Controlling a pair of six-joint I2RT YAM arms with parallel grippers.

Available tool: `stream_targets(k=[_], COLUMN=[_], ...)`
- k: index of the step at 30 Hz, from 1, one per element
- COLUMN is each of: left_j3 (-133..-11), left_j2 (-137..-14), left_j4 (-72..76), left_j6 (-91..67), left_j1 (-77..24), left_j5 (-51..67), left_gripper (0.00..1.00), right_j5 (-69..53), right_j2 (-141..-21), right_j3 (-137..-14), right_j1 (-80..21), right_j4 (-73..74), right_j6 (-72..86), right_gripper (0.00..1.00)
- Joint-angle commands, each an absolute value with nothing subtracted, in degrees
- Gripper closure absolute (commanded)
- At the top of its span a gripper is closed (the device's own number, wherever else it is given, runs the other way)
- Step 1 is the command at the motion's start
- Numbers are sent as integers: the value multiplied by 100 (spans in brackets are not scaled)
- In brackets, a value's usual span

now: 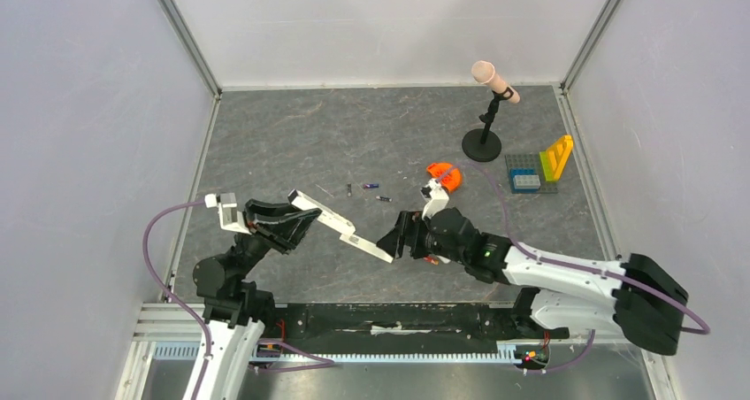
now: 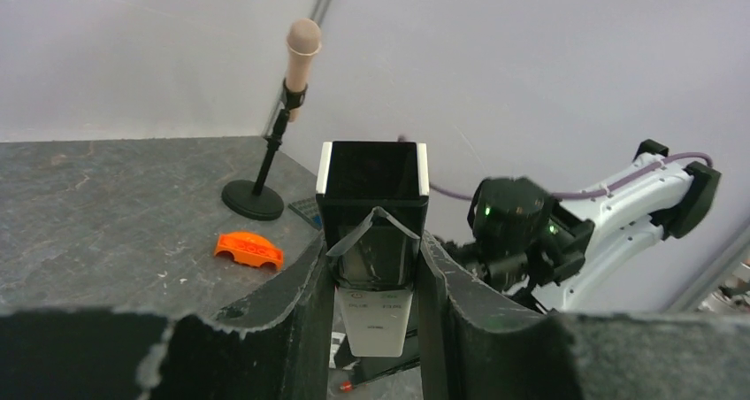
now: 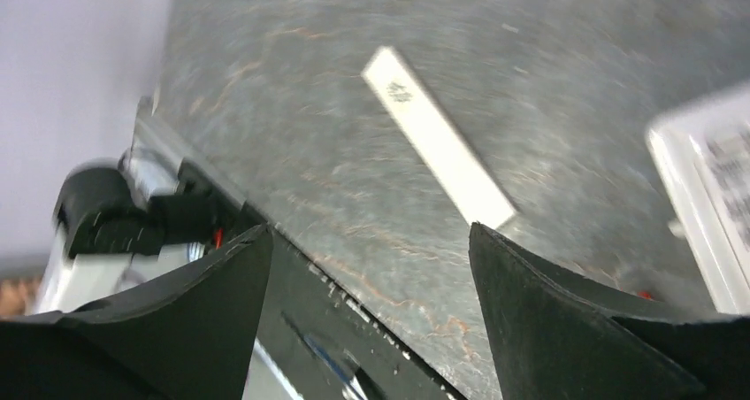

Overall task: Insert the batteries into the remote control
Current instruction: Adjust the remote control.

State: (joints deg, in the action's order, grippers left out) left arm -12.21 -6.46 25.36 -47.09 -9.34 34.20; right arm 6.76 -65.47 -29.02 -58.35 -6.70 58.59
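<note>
Gripping the white remote (image 1: 317, 211) between its closed fingers, the left gripper (image 1: 301, 223) sits toward the worktop's left edge. The right gripper (image 1: 392, 243) gapes wide and empty near the front edge. Small batteries (image 1: 371, 187) lie around the centre.

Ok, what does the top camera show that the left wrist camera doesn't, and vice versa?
Top only: the loose batteries and the coloured blocks. Left wrist only: the dark recess in the remote control. Both: the remote control clamped in the left gripper, the orange toy car, the microphone stand and the right arm.
</note>
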Motion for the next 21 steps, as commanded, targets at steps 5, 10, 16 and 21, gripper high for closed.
stream_targets(k=[5,10,16,21], left_j3=[-2221,-2272,-2303,-2269], left_j2=[-1740,-2210,-2202,-2115], left_j4=[2748,3997,4289,4436], left_j6=[-5006,-5868,-6077,-6203], left_j1=[-915,-914,-915,-914], left_j5=[5290,5891,5965,6079], left_gripper=[98,98,98,98], right_j5=[-2166,-2390,-2281,-2253], right_j2=[-5524,-5674,-6259,-6591], right_j3=[-3763,-4252,-4863,-5115], right_j1=[-5860,-5931,-6332,-6432], right_j4=[-1387,-1610,-1599,-1640], right_j6=[2231,1995,1766,1915], right_gripper=[11,4,3,12])
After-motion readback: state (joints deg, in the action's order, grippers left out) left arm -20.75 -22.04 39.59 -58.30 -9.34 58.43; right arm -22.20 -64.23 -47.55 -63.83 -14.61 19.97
